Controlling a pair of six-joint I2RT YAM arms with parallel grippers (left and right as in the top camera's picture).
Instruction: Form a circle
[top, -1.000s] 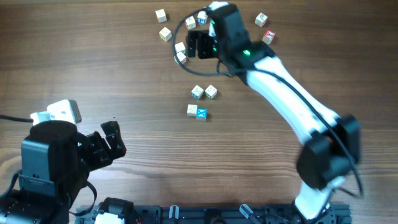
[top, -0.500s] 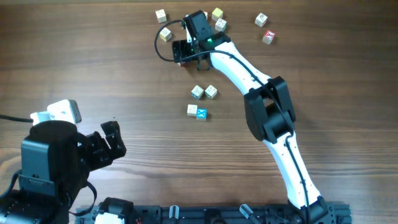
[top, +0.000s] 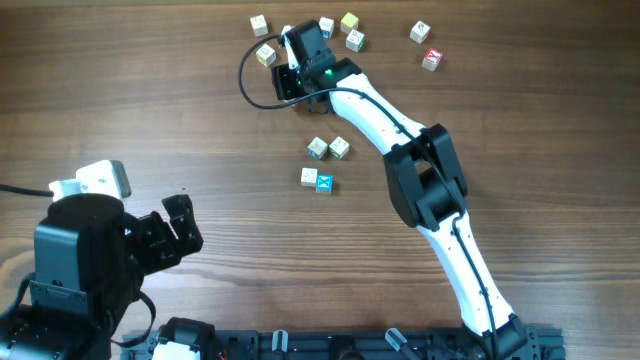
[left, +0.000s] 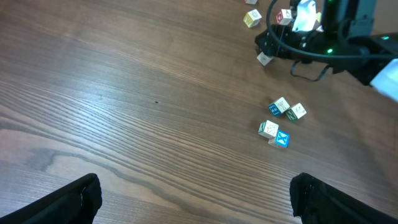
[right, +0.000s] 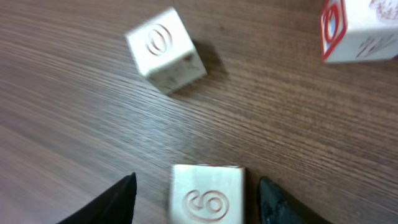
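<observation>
Swung left over the far cubes, the right arm (top: 420, 170) now has its fingers (right: 121, 199) spread round a loose cube (right: 208, 196), with gaps on both sides and no pinch yet. The circle (top: 318, 178), four cubes at present, lies mid-bench (top: 150, 100), towards the robot from those fingers and nearer the right arm. The left fingers (left: 71, 199) stand spread, well apart from it. The wrist view cuts off the loose cube's lower edge, and overhead the wrist hides the cube.

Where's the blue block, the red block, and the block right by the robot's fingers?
blue-faced cube (top: 324, 184): overhead view, its blue top.
red-faced cube (top: 431, 60): overhead view, its red top.
near cube (right: 208, 196): right wrist view, its swirl-carved front face.
</observation>
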